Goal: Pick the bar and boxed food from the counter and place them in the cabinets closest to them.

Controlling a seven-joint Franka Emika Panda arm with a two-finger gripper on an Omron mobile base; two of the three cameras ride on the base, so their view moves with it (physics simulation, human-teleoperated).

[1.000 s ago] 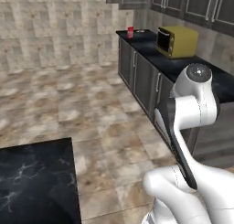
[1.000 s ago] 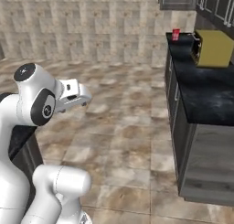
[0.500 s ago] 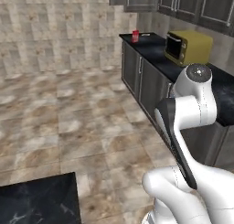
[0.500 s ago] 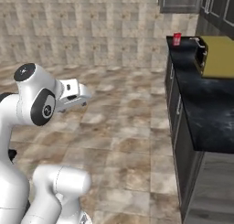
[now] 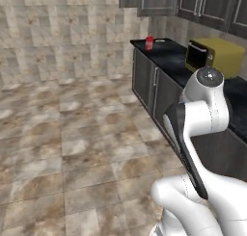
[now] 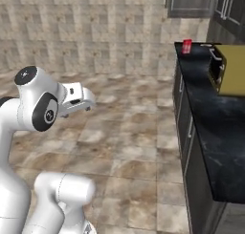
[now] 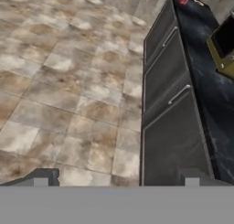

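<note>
Arm held over open floor, gripper (image 7: 116, 175) spread wide and empty.
The fingers (image 7: 43, 176) point down at tiled floor (image 7: 64, 81) beside the grey base cupboards (image 7: 167, 109); the boxed food (image 5: 149, 43) stands upright at the far end of the counter (image 6: 210, 132), well beyond a yellow toaster (image 5: 214, 57), below the cabinets (image 5: 202, 6).
</note>
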